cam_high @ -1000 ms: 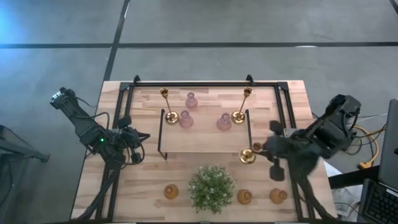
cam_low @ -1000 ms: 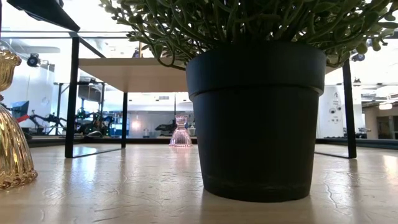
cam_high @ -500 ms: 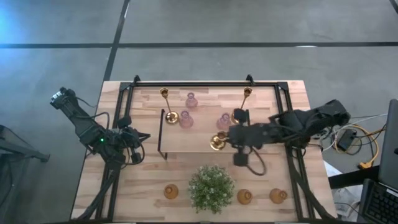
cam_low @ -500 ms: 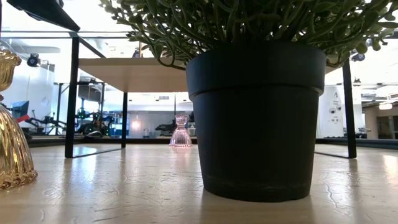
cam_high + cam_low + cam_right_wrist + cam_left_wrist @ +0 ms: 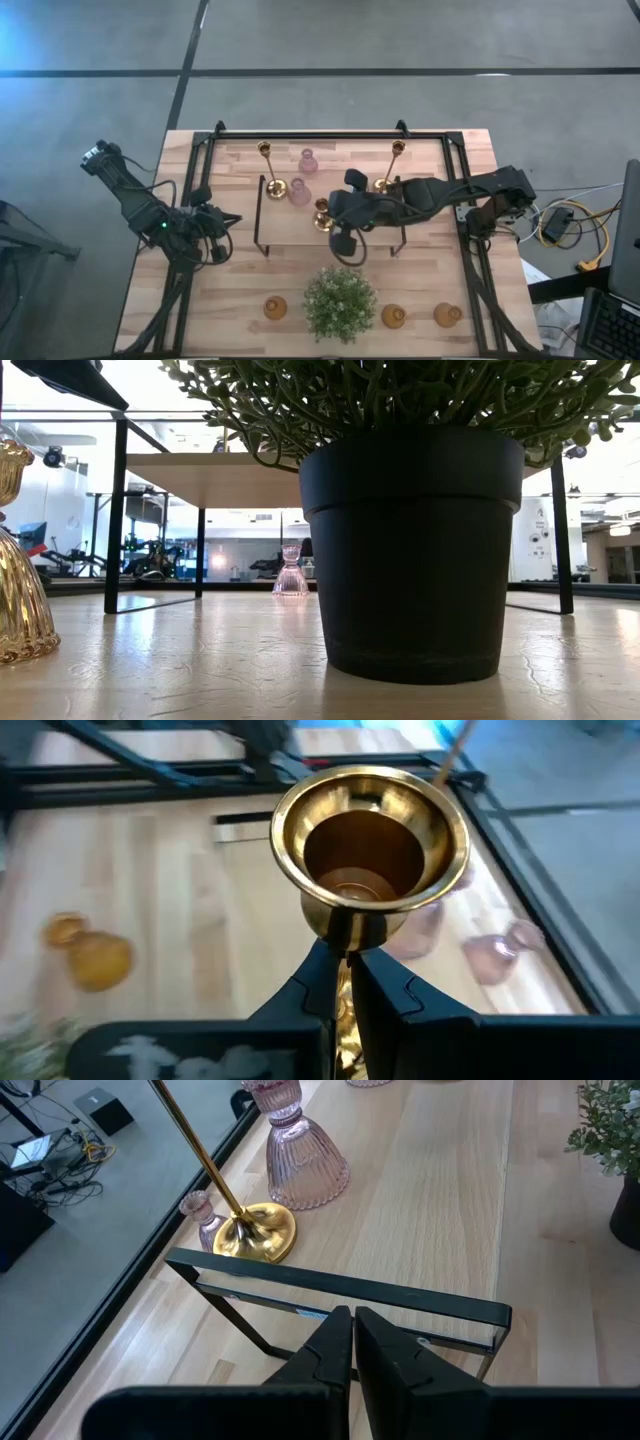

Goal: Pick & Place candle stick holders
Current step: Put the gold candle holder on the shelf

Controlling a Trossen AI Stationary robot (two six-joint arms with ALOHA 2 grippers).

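My right gripper [image 5: 330, 212] [image 5: 343, 960] is shut on a slim brass candle stick holder [image 5: 321, 214], over the middle of the low shelf [image 5: 300, 232]. Its brass cup [image 5: 370, 835] opens toward the right wrist camera. Two more brass holders [image 5: 276, 187] [image 5: 383, 184] stand by their round bases on the shelf, with pink glass ones [image 5: 299, 192] [image 5: 307, 160] nearby. Amber glass holders [image 5: 275, 308] [image 5: 393, 317] [image 5: 446, 315] stand along the near edge. My left gripper [image 5: 228, 222] [image 5: 352, 1330] is shut and empty, left of the shelf. My right gripper pinches the brass holder's thin stem [image 5: 347, 932] between its two fingers, just below the cup. The arm comes in from the table's right. The stem runs on between the fingers, out of sight. I cannot tell whether the base is clear of the shelf.
A bushy green plant [image 5: 340, 300] in a black pot [image 5: 412, 550] stands at the near middle. The shelf's black frame [image 5: 340, 1292] lies right before my left gripper. A black rail [image 5: 310, 133] runs along the table's far edge. An amber holder [image 5: 15, 580] shows in the low view.
My right gripper has gone from near the table's right edge toward its left and a little farther back, carrying the brass holder over the shelf's middle. The arm now covers a pink holder on the shelf's right part.
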